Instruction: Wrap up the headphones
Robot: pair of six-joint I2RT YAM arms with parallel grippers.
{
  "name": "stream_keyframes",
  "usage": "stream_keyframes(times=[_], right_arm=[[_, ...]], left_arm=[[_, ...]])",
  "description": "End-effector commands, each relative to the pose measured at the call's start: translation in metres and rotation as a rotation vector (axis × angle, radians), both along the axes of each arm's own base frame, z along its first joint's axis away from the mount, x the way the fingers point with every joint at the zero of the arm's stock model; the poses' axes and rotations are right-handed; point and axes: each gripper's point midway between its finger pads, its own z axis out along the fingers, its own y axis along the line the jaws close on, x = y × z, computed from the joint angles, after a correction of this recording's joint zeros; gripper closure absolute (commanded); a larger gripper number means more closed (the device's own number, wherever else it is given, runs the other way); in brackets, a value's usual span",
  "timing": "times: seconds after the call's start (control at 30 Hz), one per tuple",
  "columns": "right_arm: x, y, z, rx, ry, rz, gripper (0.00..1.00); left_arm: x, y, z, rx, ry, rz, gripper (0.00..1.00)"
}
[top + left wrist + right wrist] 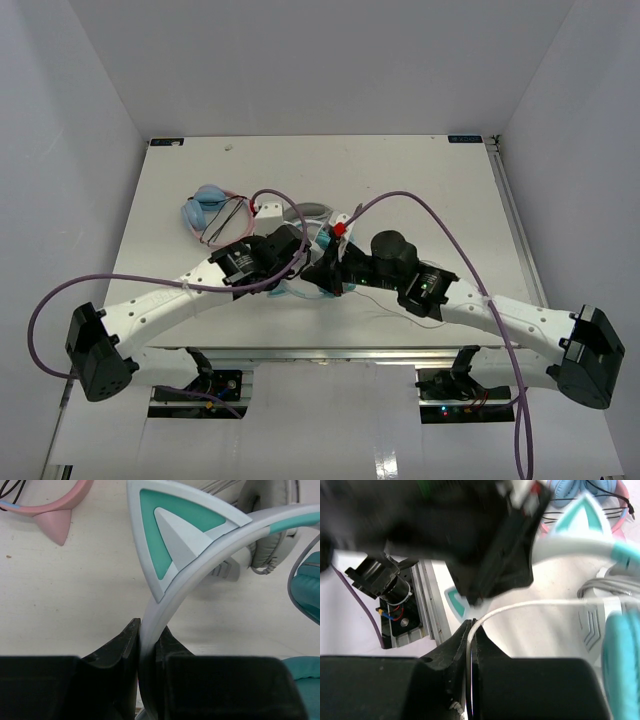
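The teal headphones (170, 535) are held up above mid-table, mostly hidden under both grippers in the top view (303, 291). My left gripper (149, 630) is shut on their pale headband just below a cat-ear point; it also shows in the top view (300, 256). A turquoise ear cup (307, 592) sits at the right. My right gripper (472, 626) is shut on the thin whitish cable (545, 603), which runs right towards a turquoise ear cup (620, 670). In the top view the right gripper (328, 268) sits close beside the left one.
Light-blue-and-pink headphones (205, 212) with a dark cable lie at the back left; their pink band (55, 510) is near the left gripper. Larger grey-white headphones (312, 212) lie just behind the grippers (270, 545). The table's near edge rail (427, 610) is close.
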Motion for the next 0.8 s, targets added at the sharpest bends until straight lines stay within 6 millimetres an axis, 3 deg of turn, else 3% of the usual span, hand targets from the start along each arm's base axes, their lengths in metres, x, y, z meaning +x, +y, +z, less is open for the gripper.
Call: stream_keyframes(times=[0.0, 0.27, 0.57, 0.77], right_arm=[[-0.005, -0.010, 0.023, 0.097, -0.032, -0.046, 0.91], [-0.028, -0.011, 0.020, 0.099, -0.038, -0.004, 0.86], [-0.029, -0.015, 0.007, 0.084, -0.043, -0.072, 0.92], [-0.018, -0.021, -0.014, 0.032, -0.061, -0.169, 0.92]], left_arm=[[0.013, -0.011, 0.063, -0.282, -0.141, 0.063, 1.00], [0.016, -0.009, 0.065, -0.365, -0.128, 0.156, 1.00], [0.014, -0.009, 0.071, -0.436, -0.129, 0.208, 1.00], [0.010, -0.010, 0.074, -0.480, -0.110, 0.223, 1.00]])
